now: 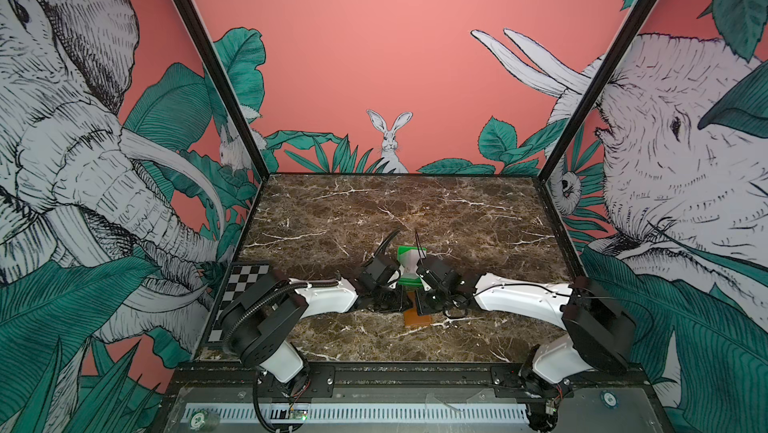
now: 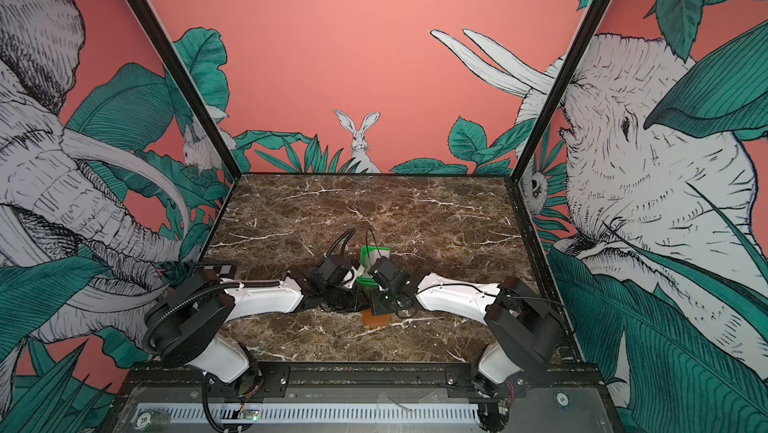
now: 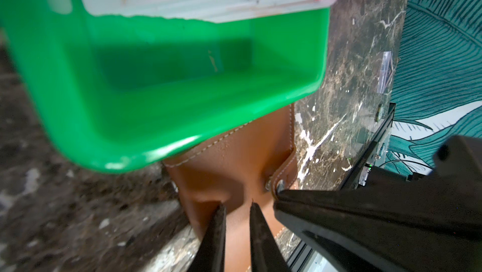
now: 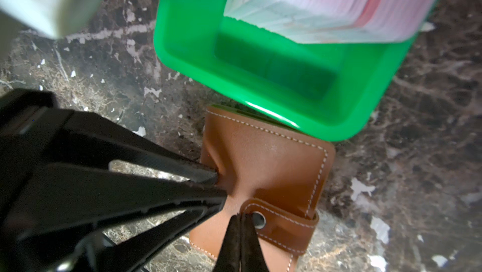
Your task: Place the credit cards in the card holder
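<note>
**Both your grippers met on the folded card holder (image 4: 273, 163), with the credit cards (image 4: 326, 4) in the green tray (image 4: 198, 56) beyond their tips.**
Your left gripper (image 3: 236, 206) had its jaws nearly together, not yet closed on the holder's tan cover, and the leather puckered toward its tips. The holder lay on the marble table (image 4: 104, 75), directly under both sets of fingertips. Your right gripper (image 4: 238, 217) had its jaws pressed together, with the tips touching the edge of the snap tab (image 4: 284, 229) beside the metal stud. You could not tell whether it gripped the tab. Just past both grippers, the tray's rim sat right beside the holder's far edge, and the cards were stacked at the tray's farther end.
</note>
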